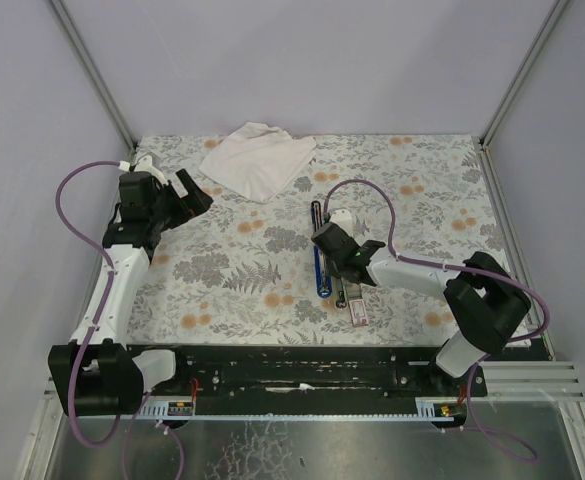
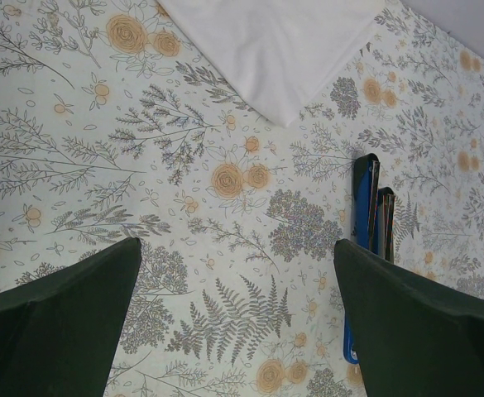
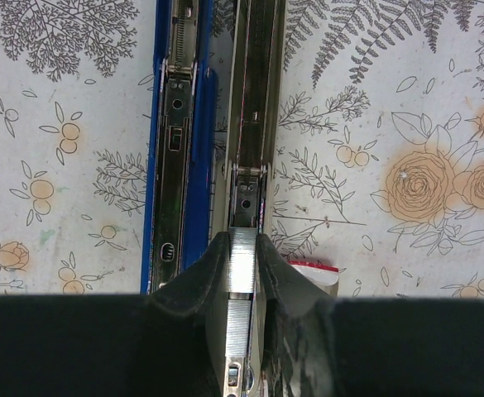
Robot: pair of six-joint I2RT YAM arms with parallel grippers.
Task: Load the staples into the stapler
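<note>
The blue stapler [image 1: 321, 280] lies opened flat on the flowered table right of centre. In the right wrist view it and a second opened stapler, of dark metal, lie side by side. My right gripper [image 3: 243, 244] is shut on a silvery strip of staples [image 3: 242, 265], held in line with the near end of the dark metal stapler's channel. The staple box [image 3: 316, 271], red and white, peeks out just right of the fingers and shows below the staplers [image 1: 357, 312]. My left gripper [image 1: 194, 195] hangs open at the far left, nothing between its fingers [image 2: 59, 322].
A white folded cloth [image 1: 259, 158] lies at the back centre and shows in the left wrist view [image 2: 283, 50]. The staplers appear at that view's right edge [image 2: 366, 203]. Grey walls close the table on three sides.
</note>
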